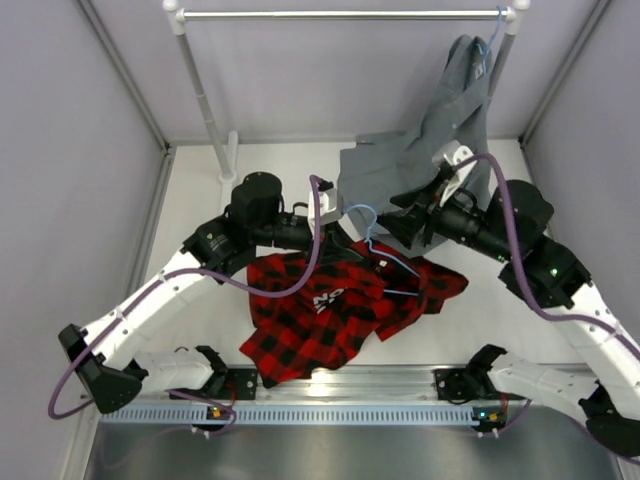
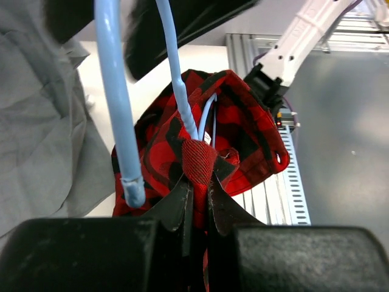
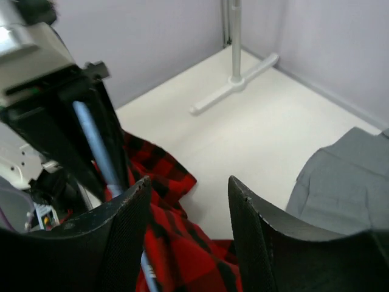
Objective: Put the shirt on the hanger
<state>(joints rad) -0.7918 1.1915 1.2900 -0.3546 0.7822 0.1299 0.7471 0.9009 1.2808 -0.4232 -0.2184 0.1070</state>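
Observation:
The red-and-black plaid shirt lies crumpled on the table between the arms. The thin light-blue hanger stands tilted over its upper edge, with its lower wires inside the fabric. My left gripper is shut on a fold of the shirt right beside the hanger's neck; its tips pinch red cloth. My right gripper is open. In the right wrist view the hanger wire runs close along the left finger, with the shirt below the gripper.
A plain grey shirt hangs from the rack bar at the back right and drapes onto the table behind my right gripper. The rack post stands at the back left. A metal rail runs along the near edge.

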